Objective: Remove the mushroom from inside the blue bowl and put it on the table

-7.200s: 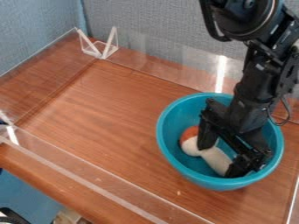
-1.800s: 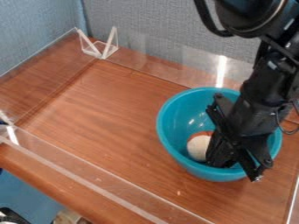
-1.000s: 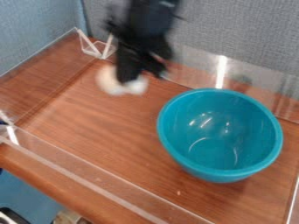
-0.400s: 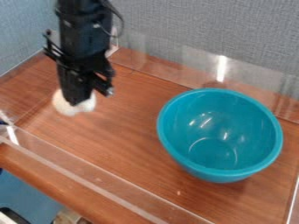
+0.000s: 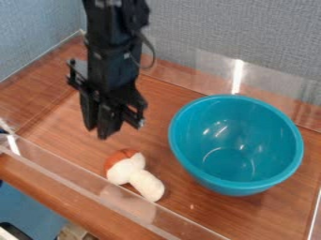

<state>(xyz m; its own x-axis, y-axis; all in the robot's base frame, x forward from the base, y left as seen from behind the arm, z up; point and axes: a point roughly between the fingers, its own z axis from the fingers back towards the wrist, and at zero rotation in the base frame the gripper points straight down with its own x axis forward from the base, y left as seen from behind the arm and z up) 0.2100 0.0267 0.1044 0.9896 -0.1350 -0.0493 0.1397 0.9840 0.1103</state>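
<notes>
The mushroom (image 5: pixel 133 174) lies on its side on the table (image 5: pixel 51 103), orange-brown cap to the left and cream stem pointing right, just left of the blue bowl (image 5: pixel 236 145). The bowl's glossy inside holds nothing. My gripper (image 5: pixel 111 124) hangs pointing straight down a little behind and above the mushroom, clear of it. Its dark fingers (image 5: pixel 94 122) stand slightly apart with nothing between them.
Low clear acrylic walls (image 5: pixel 75 202) border the table, the front one close to the mushroom. A small white wire stand sits at the back left corner, mostly hidden behind the arm. Bare wood lies to the left of the gripper.
The gripper carried the mushroom out of the bowl and over to the left, then came down nearer the front. The mushroom has left the fingers and now lies on the table.
</notes>
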